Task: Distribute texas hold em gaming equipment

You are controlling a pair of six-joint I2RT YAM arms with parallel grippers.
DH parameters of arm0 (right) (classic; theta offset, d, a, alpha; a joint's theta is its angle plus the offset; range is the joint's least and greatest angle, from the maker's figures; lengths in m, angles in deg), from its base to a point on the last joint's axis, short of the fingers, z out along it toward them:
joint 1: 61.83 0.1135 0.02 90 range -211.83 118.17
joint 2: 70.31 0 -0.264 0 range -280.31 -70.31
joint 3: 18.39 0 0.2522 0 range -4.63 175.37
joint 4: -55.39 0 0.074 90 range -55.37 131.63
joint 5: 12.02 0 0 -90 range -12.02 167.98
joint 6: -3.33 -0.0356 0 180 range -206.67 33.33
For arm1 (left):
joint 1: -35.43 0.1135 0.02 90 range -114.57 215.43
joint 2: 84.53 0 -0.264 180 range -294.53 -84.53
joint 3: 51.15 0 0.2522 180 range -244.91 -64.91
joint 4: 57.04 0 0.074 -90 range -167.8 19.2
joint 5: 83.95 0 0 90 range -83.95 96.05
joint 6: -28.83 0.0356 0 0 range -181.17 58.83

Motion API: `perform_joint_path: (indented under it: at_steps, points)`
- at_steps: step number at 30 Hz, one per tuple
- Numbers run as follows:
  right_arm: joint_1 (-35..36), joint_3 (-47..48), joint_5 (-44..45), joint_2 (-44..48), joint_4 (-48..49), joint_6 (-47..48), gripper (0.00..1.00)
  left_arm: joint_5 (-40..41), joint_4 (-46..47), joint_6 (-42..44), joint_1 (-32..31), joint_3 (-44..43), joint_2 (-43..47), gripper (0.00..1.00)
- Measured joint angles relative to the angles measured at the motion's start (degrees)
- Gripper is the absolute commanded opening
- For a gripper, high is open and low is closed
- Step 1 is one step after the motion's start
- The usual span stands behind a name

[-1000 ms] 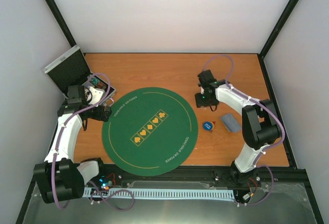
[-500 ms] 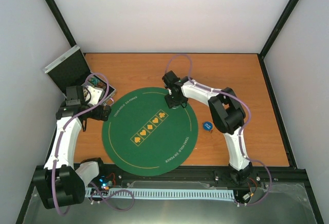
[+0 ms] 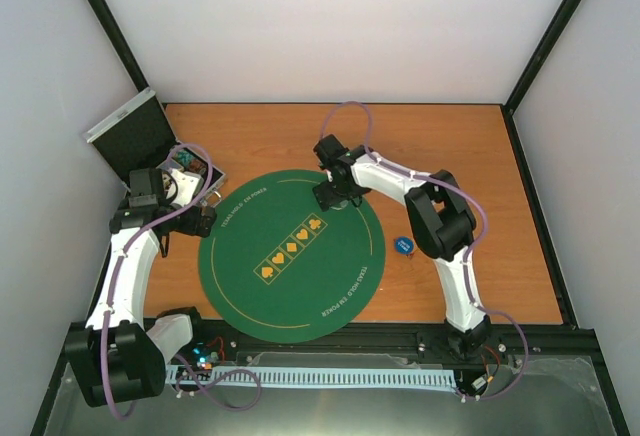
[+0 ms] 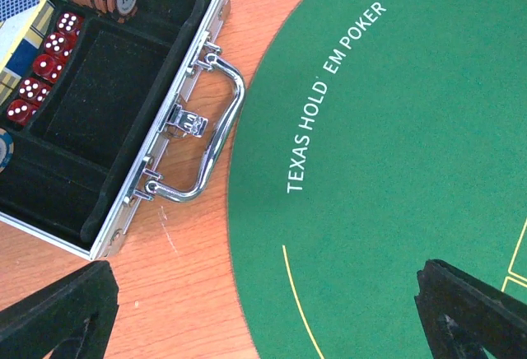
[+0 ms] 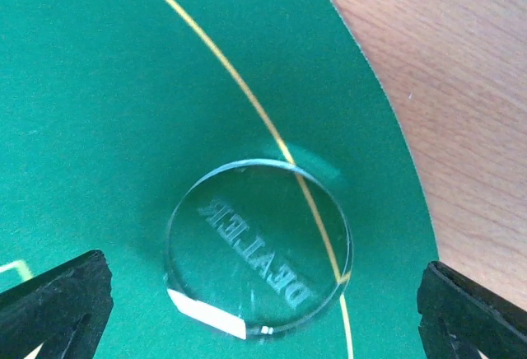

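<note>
Since the clear dealer disc (image 5: 257, 245) lies flat at the green mat's (image 5: 99, 87) far edge and your right gripper (image 3: 331, 194) stands spread above it, grasping nothing, this placing looks finished; next lift off and fetch the blue disc (image 3: 403, 245).

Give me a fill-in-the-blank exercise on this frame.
The clear disc below the right gripper is engraved ____. It lies on the green mat, across a ____ line. The dice in the silver case are ____. The blue disc sits on the wooden ____, off the mat.
Missing words: DEALER; yellow; red; table.
</note>
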Motion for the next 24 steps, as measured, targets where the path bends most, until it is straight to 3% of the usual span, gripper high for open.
perform_joint_path:
  at_steps: [5, 12, 21, 24]
  points:
    - [0.07, -4.07, -1.53, 8.31, 0.42, 0.44, 1.00, 0.17, 0.02, -0.09, 0.00, 0.00, 0.00, 1.00]
    - [-0.02, -14.14, 4.15, 30.82, 0.92, -0.57, 1.00, 0.66, 0.04, -0.11, 0.00, 0.02, 0.02, 1.00]
    - [-1.14, -36.61, 8.37, 40.35, -3.80, -7.85, 0.99, 1.51, 0.07, -0.37, 0.00, 0.02, 0.02, 1.00]
    - [-2.99, -40.94, 8.66, 42.80, -4.11, -9.81, 0.89, 1.64, 0.07, -0.44, 0.00, 0.02, 0.02, 1.00]
